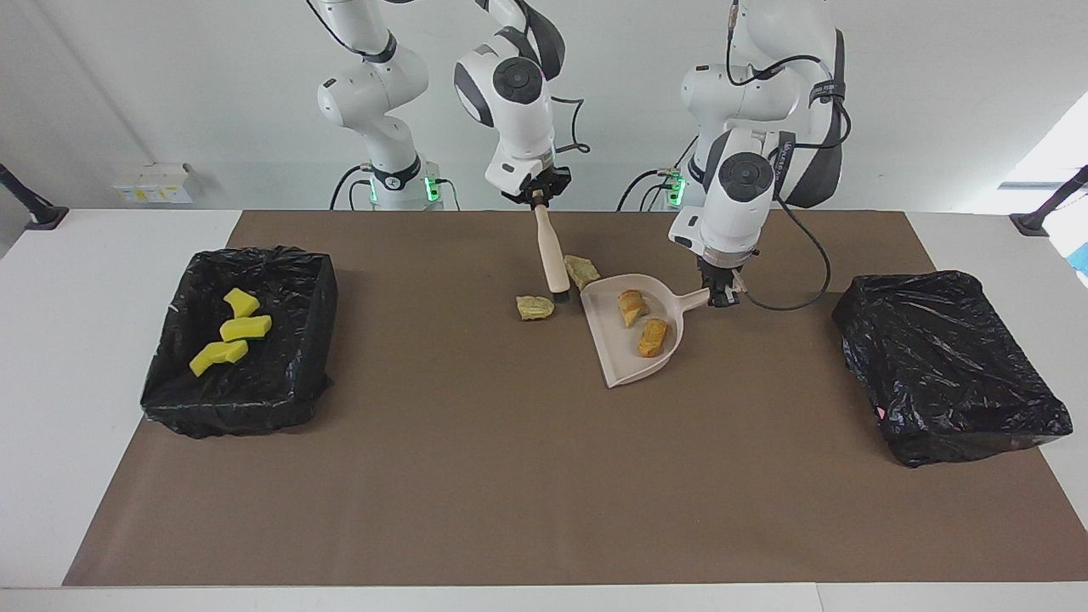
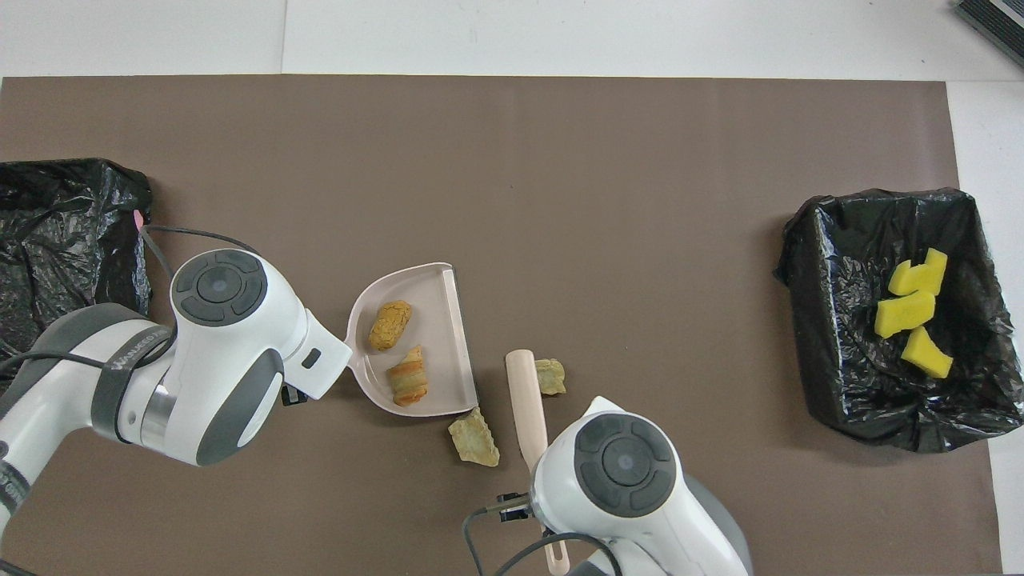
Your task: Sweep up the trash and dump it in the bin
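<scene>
My left gripper [image 1: 722, 293] is shut on the handle of a pale pink dustpan [image 1: 625, 361] that rests on the brown mat, also in the overhead view [image 2: 448, 336]. In the pan lie an orange-brown lump [image 2: 390, 325] and a tan chunk [image 2: 409, 386]. My right gripper [image 1: 537, 194] is shut on a brush [image 1: 551, 255] whose dark tip is down at the mat beside the pan's mouth. One pale chunk [image 1: 581, 270] lies by the pan's nearer corner. Another pale chunk [image 1: 535, 307] lies beside the brush tip, toward the right arm's end. Three yellow sponge pieces [image 1: 242, 327] lie in the bin [image 1: 327, 314].
That black-lined bin [image 2: 800, 320] stands at the right arm's end of the table. A second black-bagged bin [image 1: 948, 365] stands at the left arm's end, also in the overhead view [image 2: 56, 232]. The brown mat [image 1: 476, 476] covers most of the table.
</scene>
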Action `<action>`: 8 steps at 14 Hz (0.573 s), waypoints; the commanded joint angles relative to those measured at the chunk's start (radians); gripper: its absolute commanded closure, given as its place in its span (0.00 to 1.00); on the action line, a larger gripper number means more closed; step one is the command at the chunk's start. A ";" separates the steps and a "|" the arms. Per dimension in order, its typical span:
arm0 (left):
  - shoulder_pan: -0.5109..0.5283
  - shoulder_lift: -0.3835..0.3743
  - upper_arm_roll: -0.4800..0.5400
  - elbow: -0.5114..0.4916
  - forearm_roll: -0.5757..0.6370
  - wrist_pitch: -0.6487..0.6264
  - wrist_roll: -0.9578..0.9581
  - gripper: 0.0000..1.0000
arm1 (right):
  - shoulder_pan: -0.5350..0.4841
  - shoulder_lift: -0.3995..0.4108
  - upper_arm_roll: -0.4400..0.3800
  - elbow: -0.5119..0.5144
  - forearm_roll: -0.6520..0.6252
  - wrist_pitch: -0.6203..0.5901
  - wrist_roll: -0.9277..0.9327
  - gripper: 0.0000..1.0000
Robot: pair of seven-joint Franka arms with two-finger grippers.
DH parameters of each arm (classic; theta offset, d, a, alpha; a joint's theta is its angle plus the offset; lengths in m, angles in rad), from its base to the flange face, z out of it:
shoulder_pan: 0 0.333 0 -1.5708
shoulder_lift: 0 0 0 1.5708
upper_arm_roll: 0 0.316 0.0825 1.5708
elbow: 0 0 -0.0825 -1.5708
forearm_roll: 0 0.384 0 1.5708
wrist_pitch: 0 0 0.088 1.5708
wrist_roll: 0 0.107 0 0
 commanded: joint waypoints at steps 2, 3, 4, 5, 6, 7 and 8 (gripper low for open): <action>-0.014 -0.036 0.011 -0.035 -0.013 0.015 -0.021 1.00 | 0.028 -0.073 -0.004 -0.067 0.065 -0.049 -0.251 1.00; -0.014 -0.036 0.012 -0.035 -0.013 0.015 -0.021 1.00 | 0.057 -0.067 -0.004 -0.080 0.083 -0.041 -0.257 1.00; -0.014 -0.036 0.011 -0.035 -0.013 0.015 -0.021 1.00 | 0.075 -0.053 -0.004 -0.084 0.087 -0.031 -0.256 1.00; -0.014 -0.036 0.011 -0.035 -0.013 0.015 -0.021 1.00 | 0.080 -0.028 -0.004 -0.086 0.088 -0.015 -0.253 1.00; -0.014 -0.036 0.011 -0.033 -0.013 0.015 -0.021 1.00 | 0.101 0.002 -0.004 -0.091 0.099 0.018 -0.237 1.00; -0.014 -0.036 0.012 -0.033 -0.013 0.015 -0.021 1.00 | 0.132 0.031 -0.004 -0.104 0.100 0.046 -0.216 1.00; -0.014 -0.036 0.011 -0.033 -0.013 0.015 -0.021 1.00 | 0.140 0.051 -0.004 -0.120 0.100 0.069 -0.210 1.00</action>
